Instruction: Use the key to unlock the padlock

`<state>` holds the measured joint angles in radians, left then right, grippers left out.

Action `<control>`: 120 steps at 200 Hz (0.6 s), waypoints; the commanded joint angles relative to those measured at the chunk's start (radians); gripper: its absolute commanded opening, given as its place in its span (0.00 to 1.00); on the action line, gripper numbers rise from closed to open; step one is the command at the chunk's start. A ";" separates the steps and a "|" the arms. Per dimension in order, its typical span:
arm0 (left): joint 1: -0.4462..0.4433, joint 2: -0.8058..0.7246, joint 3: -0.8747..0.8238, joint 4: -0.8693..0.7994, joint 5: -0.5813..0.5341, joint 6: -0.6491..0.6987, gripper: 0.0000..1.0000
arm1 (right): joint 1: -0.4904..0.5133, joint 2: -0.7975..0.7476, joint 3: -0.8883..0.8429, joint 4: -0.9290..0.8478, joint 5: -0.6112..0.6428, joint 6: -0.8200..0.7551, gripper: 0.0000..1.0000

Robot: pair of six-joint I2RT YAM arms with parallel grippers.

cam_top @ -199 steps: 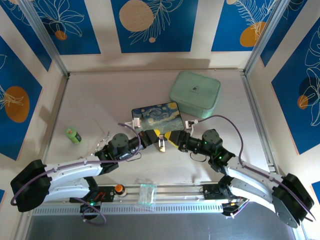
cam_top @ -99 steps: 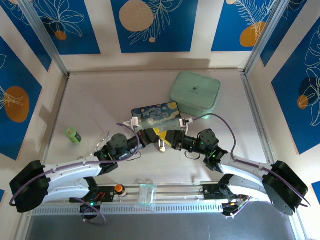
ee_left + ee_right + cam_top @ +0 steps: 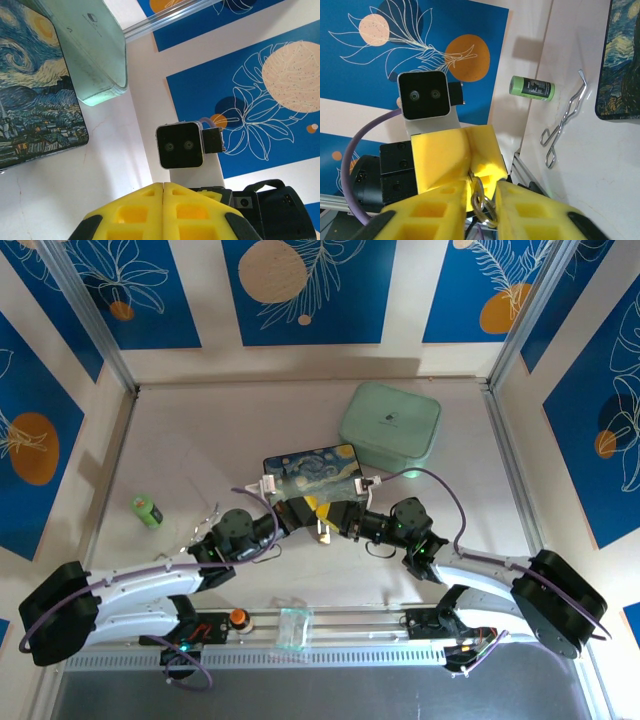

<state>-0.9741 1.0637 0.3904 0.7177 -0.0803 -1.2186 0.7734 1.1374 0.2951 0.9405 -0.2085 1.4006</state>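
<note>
Plastic, bright yellow and moulded with square hollows, forms the fingers of both grippers. On the left gripper [image 3: 164, 192] the two blocks are pressed flat together along a straight seam; the right wrist view shows a thin metal sliver [image 3: 470, 175] poking from their tip, too small to identify. The right gripper [image 3: 481, 200] has its fingers a narrow slot apart, with small linked metal loops [image 3: 482, 200] sitting in the slot. They are blurred by closeness, so I cannot tell whether the fingers clamp them. From above, the padlock [image 3: 322, 531] is a tiny brass-coloured block with a pale top. It lies between the two gripper tips, just in front of the near edge of the painted box [image 3: 312, 470]. That box is flat with rounded corners and printed with a swirling blue and yellow night sky. The two gripper heads crowd in over its near edge and hide part of it. A smooth mint-green case [image 3: 390, 425] with rounded corners sits just beside the box's far right corner. Well to the left on the pale matte table [image 3: 200, 440] are a small green cylinder [image 3: 531, 88] standing upright and a bent wire tool [image 3: 565, 120] with looped ends.
</note>
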 commanded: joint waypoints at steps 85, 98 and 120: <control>-0.011 -0.021 -0.019 0.027 -0.029 -0.010 0.00 | 0.032 0.035 0.024 0.067 0.015 0.011 0.17; -0.011 -0.017 -0.022 0.032 -0.030 -0.009 0.00 | 0.033 0.041 0.024 0.070 0.019 0.012 0.11; -0.011 -0.024 -0.026 0.018 -0.038 -0.004 0.00 | 0.035 0.044 0.015 0.079 0.036 0.019 0.03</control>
<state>-0.9756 1.0428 0.3775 0.7109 -0.1062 -1.2251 0.8005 1.1732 0.2955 0.9852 -0.2043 1.4170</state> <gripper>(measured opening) 0.047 0.084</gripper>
